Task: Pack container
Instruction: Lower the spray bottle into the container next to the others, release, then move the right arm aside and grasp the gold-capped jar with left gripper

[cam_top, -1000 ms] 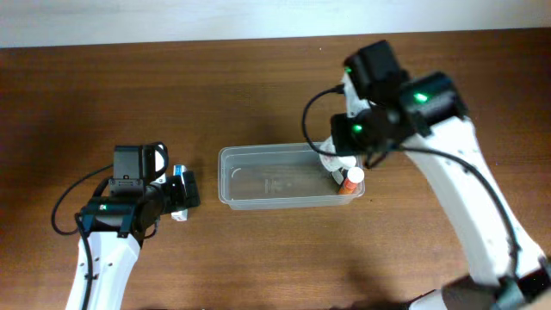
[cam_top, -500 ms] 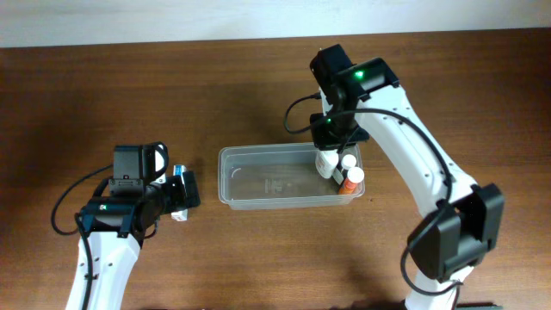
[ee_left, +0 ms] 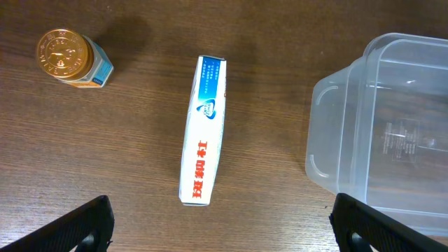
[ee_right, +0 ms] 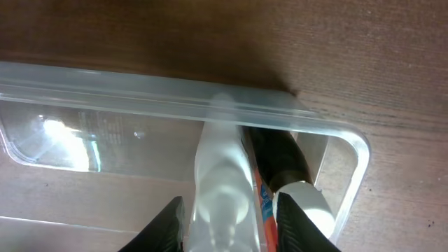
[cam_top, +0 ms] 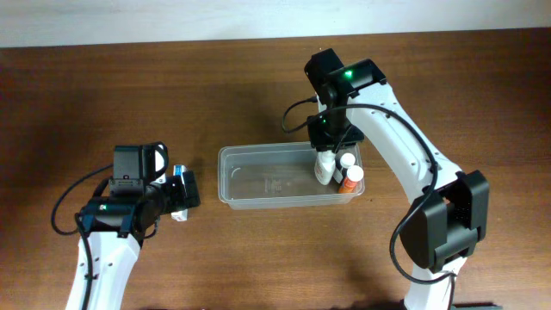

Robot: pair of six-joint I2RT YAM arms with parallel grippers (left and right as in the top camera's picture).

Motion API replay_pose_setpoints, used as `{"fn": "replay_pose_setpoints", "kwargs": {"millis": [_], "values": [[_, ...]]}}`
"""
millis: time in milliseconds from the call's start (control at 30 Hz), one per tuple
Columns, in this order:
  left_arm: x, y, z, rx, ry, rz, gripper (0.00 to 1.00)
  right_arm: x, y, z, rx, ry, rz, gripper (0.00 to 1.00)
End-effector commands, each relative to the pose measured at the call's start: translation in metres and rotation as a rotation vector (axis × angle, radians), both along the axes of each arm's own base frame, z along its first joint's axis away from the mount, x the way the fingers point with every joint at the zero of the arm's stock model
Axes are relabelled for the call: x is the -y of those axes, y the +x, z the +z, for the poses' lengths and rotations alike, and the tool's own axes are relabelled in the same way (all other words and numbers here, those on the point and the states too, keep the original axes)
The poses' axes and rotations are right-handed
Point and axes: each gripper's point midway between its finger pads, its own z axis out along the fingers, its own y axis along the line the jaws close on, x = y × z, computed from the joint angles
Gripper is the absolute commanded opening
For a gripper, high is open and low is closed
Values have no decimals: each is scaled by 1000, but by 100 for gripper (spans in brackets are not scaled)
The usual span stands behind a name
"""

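Overhead: R arm is arching over from the near right with its elbow bent. R gripper (cam_top: 328, 148) is pointing down into the right end of the container (cam_top: 258, 185). L gripper (cam_top: 182, 193) is beside the container, which is sitting to its right.

L wrist: jaws are standing wide apart, holding nothing. Box (ee_left: 204, 140) is lying just ahead, jar (ee_left: 67, 57) further ahead-left.

R wrist: fingers (ee_right: 166, 225) are straddling the white bottle (ee_right: 222, 183); can't tell if gripping.
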Motion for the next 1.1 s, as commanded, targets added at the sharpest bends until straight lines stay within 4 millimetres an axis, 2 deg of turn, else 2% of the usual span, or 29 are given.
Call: {"fn": "replay_pose_setpoints", "kwargs": {"millis": [0, 67, 133, 233, 267, 300, 333, 400, 433, 467, 500, 600, 667, 767, 800, 867, 900, 933, 1067], "values": [[0, 4, 6, 16, -11, 2, 99, 0, -2, -1, -3, -16, -1, 35], [0, 4, 6, 16, -11, 2, 100, 4, -2, 2, 7, -32, 1, 35], [0, 4, 6, 16, -11, 2, 100, 6, -2, 12, 32, -33, 0, 35], [0, 4, 6, 16, -10, 2, 100, 6, 0, 48, 125, -1, 4, 36], [0, 4, 6, 16, -10, 3, 100, 10, 0, 69, 185, 3, -1, 41], [-2, 4, 6, 16, -1, 8, 100, 18, 0, 98, 267, 8, -16, 52], [-2, 3, 6, 12, -1, 8, 100, 27, -1, 117, 323, 19, -36, 65], [-2, 3, 7, 12, -1, 8, 100, 52, -6, 149, 408, 43, -99, 81], [-2, 4, 8, 15, 0, 8, 100, 63, -9, 157, 425, 43, -126, 85], [-4, 5, 13, 24, 5, 14, 99, 88, -15, 168, 445, 36, -186, 96], [-17, 10, 28, 43, 42, 55, 100, 123, -25, 175, 441, 14, -266, 98], [-50, 24, 58, 65, 64, 164, 100, 166, -43, 166, 353, 26, -327, 98], [-79, 36, 69, 74, 66, 254, 100, 184, -52, 153, 282, 45, -332, 99], [-117, 52, 61, 55, 65, 360, 100, 196, -58, 139, 230, 54, -377, 98], [-124, 56, 55, 42, 62, 379, 100, 197, -59, 135, 219, 64, -385, 98], [-138, 64, 23, -34, 53, 410, 100, 198, -60, 125, 195, 63, -391, 98], [-140, 67, 9, -68, 49, 411, 100, 198, -61, 122, 189, 63, -391, 98], [-141, 71, -15, -125, 42, 409, 100, 198, -61, 116, 174, 62, -390, 98], [-141, 78, -60, -224, 18, 399, 100, 198, -62, 108, 157, 61, -391, 98]]}}
